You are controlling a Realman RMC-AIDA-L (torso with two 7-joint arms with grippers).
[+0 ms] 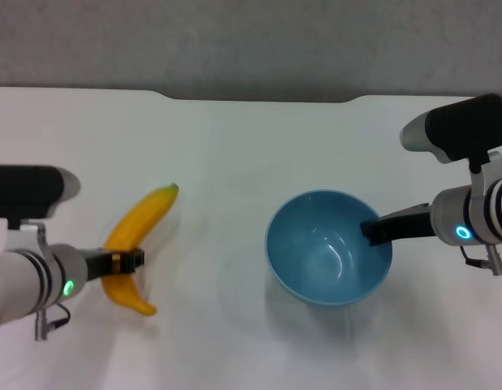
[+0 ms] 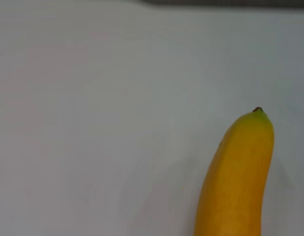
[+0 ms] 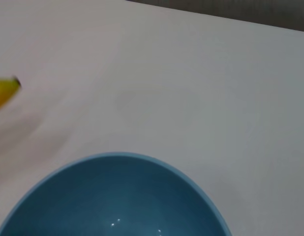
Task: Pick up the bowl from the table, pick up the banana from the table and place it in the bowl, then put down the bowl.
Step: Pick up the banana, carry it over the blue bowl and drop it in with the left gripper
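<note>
Head view, bowl: the bowl point(image 1: 328, 258) is right of centre on the table point(image 1: 235, 146), its inside empty; I cannot tell whether it is lifted or resting.
Head view, right gripper: the right gripper point(image 1: 371, 231) reaches in from the right, its dark fingers clamped over the bowl's right rim.
Head view, banana: the banana point(image 1: 139, 244) lies on the left, well apart from the bowl, green tip pointing far.
Head view, left gripper: the left gripper point(image 1: 125, 262) is closed across the banana's near half, gripping it.
Left wrist view: only the banana's far end and tip point(image 2: 238, 177) against white table; the fingers are out of sight.
Right wrist view: the bowl's far rim point(image 3: 117, 196), bare inside; the banana's tip point(image 3: 5, 91) at the edge.
Progress: both things look grasped; the banana is not yet in the bowl.
Left to do: carry the banana into the bowl, then put the bowl down.
</note>
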